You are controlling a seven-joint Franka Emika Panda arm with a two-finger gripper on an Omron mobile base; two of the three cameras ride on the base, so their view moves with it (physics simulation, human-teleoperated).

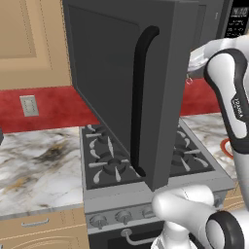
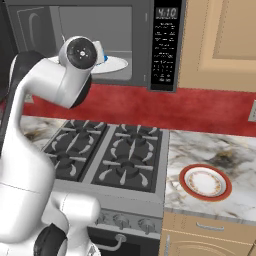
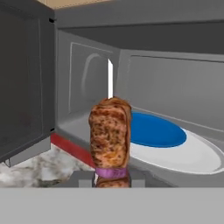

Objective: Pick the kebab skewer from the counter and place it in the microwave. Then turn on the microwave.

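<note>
In the hand view my gripper (image 3: 113,175) is shut on the kebab skewer (image 3: 110,138), a brown-reddish meat chunk with a purple piece at its base, held upright between the fingertips (image 3: 81,177). The skewer is in front of the microwave's open cavity (image 3: 148,83), just short of the white turntable plate (image 3: 188,155) with a blue centre. In the left base view the microwave door (image 1: 112,82), with its curved black handle (image 1: 138,97), is swung wide open over the stove. The keypad panel (image 2: 165,47) is to the right of the cavity. My arm's wrist (image 2: 80,52) hides the hand in the right base view.
A grey gas stove (image 2: 112,155) sits below the microwave. The marble counter (image 2: 225,150) to its right carries a red-rimmed white plate (image 2: 205,182). More counter (image 1: 34,160) lies left of the stove. Tan cabinets (image 2: 220,40) flank the microwave.
</note>
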